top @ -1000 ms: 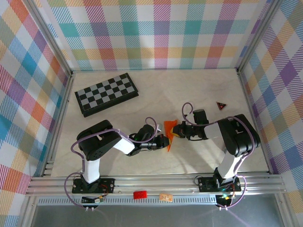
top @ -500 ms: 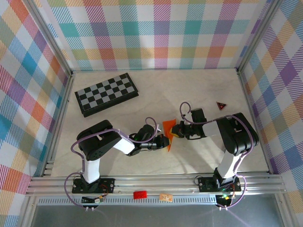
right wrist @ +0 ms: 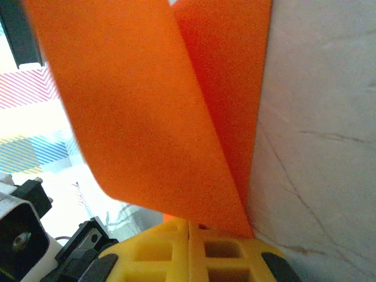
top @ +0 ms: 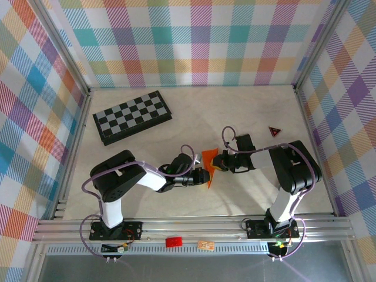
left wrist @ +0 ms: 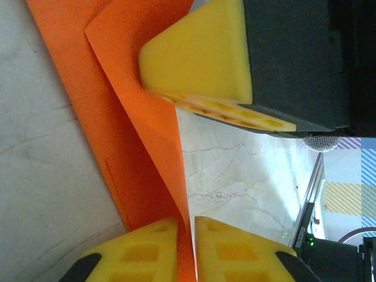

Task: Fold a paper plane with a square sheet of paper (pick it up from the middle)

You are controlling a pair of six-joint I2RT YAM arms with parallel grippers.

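The paper (top: 210, 167) sits mid-table between the two arms. The left gripper (left wrist: 188, 235) is letting go of one edge and the right gripper (right wrist: 189, 235) is clamped on another. I see one crease with a flap raised over the lower layer. It's no dart yet, so I'd say most folds remain.

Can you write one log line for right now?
left gripper: opening, letting go of orange paper | right gripper: shut on orange paper | orange paper: folded over, flap raised
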